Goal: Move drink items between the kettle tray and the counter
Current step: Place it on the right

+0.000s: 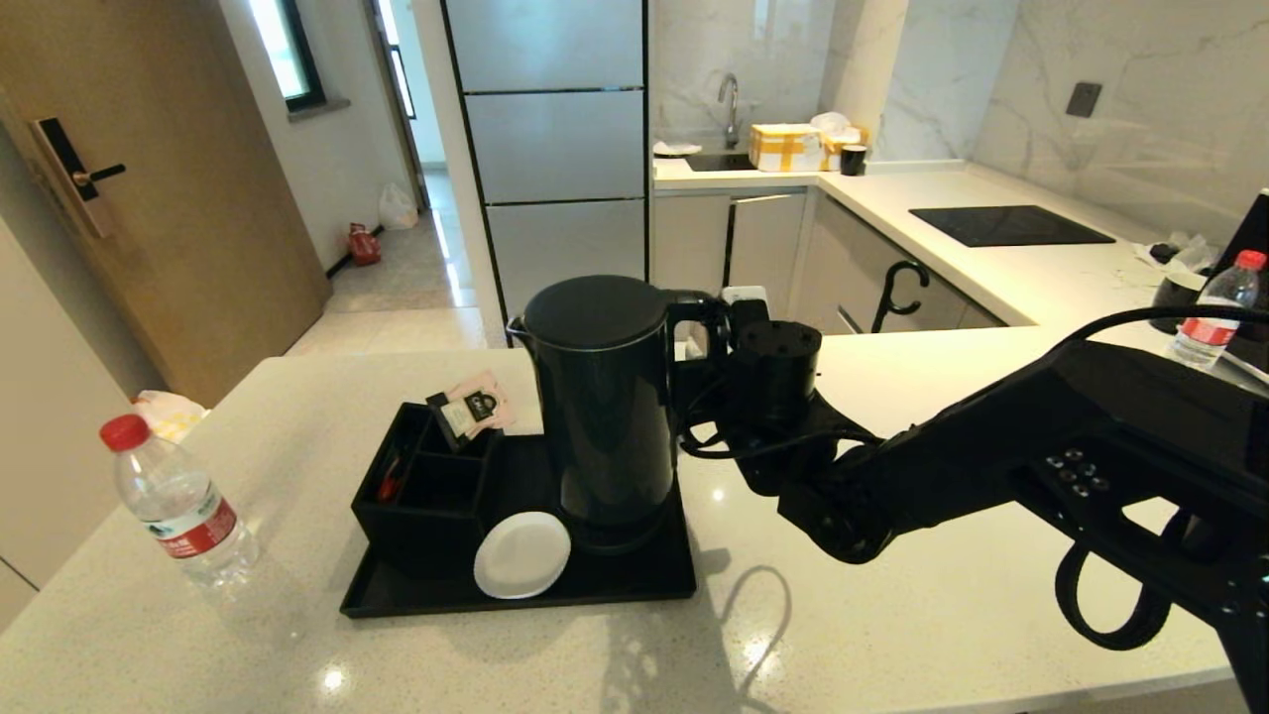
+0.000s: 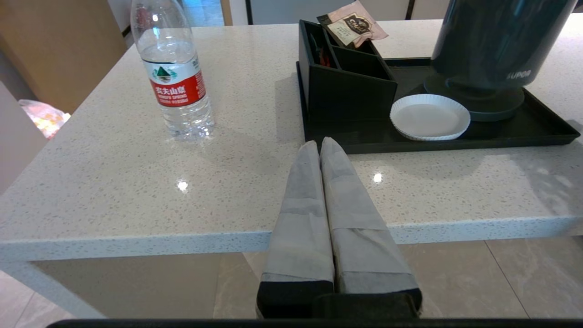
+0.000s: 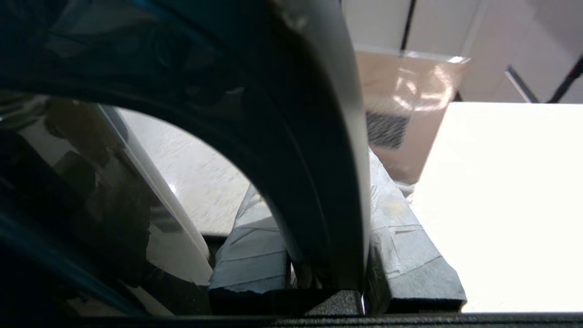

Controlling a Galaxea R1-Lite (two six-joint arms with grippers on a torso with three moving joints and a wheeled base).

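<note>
Kettle (image 1: 605, 407), tall and glossy black, is held upright just above its round base at the right end of the black tray (image 1: 634, 587), which lies on the pale speckled counter (image 1: 892, 615). The right gripper (image 3: 325, 205) reaches in from the right, its padded fingers (image 3: 396, 228) closed on either side of the kettle's loop handle (image 1: 699, 327). On the tray's left sits a compartmented box (image 1: 421, 496) with a tea sachet (image 1: 474, 407) poking out, and a white coaster (image 1: 521, 555) lies just in front. A red-capped water bottle (image 1: 176, 501) stands on the counter, well left of the tray. The left gripper (image 2: 321, 150) hangs off the counter's near edge, fingers pressed together, holding nothing.
</note>
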